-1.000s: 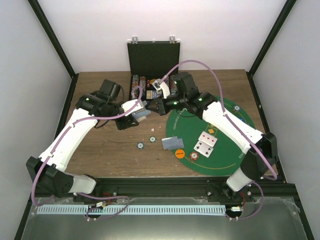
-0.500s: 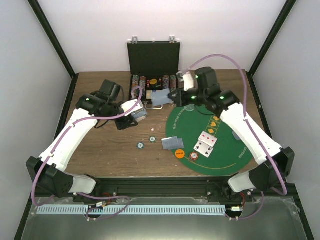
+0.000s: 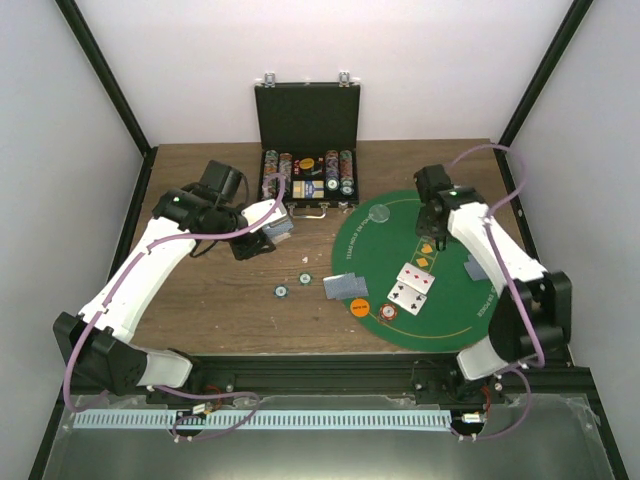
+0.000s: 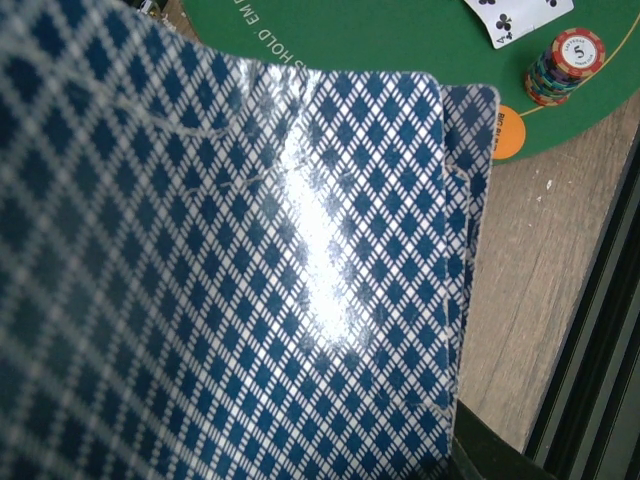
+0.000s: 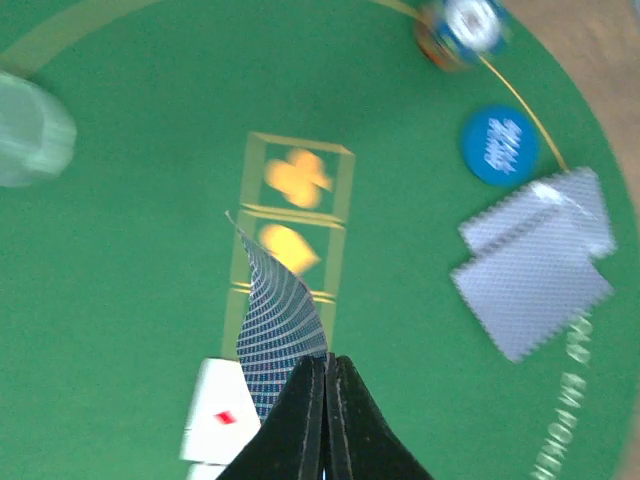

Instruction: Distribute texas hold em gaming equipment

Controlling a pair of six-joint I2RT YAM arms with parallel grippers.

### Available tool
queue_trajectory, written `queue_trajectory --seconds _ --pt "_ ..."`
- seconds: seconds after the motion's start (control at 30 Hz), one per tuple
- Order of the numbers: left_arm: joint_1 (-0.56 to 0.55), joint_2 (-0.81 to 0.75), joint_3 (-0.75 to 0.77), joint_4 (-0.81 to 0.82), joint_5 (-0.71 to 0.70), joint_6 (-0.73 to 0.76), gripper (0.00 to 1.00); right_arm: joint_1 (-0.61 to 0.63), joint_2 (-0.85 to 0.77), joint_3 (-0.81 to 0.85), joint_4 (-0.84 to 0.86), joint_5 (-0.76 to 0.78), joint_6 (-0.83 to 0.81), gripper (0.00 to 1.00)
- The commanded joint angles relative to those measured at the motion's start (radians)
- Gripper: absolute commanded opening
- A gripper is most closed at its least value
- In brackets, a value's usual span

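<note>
Playing cards, chips and button discs lie spread over my table (image 3: 215,300), seen from above and from both wrists. At left, over bare wood, my left gripper (image 3: 272,231) is clamped on a deck (image 4: 300,250) of blue-diamond-backed cards, whose backs fill almost the whole left wrist view. Nearer and to the right, a teal chip (image 3: 282,291) and a second teal chip (image 3: 305,278) lie flat on the wood, close together but apart.

At the far side a black case (image 3: 307,115) stands open with its lid upright and rows of chips in its tray.

A few face-down cards (image 3: 345,286) rest at the left edge of the green mat (image 3: 450,318). An orange disc (image 3: 360,308) sits on the felt, right against the mat's near rim. Just right of it, on the felt, stands a short chip stack (image 3: 389,314) topped in red and white. Face-up cards (image 3: 413,283) lie beyond it, and a clear disc (image 3: 378,212) sits at the mat's far left.

Over the middle of the mat, my right gripper (image 5: 325,365) has its fingers pressed together on a single card (image 5: 280,320), back showing and curling upward. At right on the felt lie a blue disc (image 5: 499,145) and an overlapping face-down pair (image 5: 535,255).
</note>
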Motion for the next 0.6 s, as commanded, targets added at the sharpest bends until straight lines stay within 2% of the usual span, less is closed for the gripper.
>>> queue_trajectory --seconds 0.0,0.13,0.23,0.57 --pt "0.002 -0.009 -0.011 0.022 0.002 -0.005 0.37 -0.007 0.107 -0.029 -0.153 0.303 0.107 0.01" --pt "0.002 -0.012 -0.012 0.021 0.003 -0.002 0.37 -0.007 0.188 -0.030 -0.228 0.427 0.166 0.01" --pt "0.002 -0.010 -0.013 0.023 0.003 -0.001 0.37 -0.008 0.247 -0.036 -0.249 0.429 0.167 0.01" --pt "0.002 -0.009 -0.016 0.026 -0.001 0.000 0.37 -0.008 0.354 -0.008 -0.066 0.112 0.071 0.01"
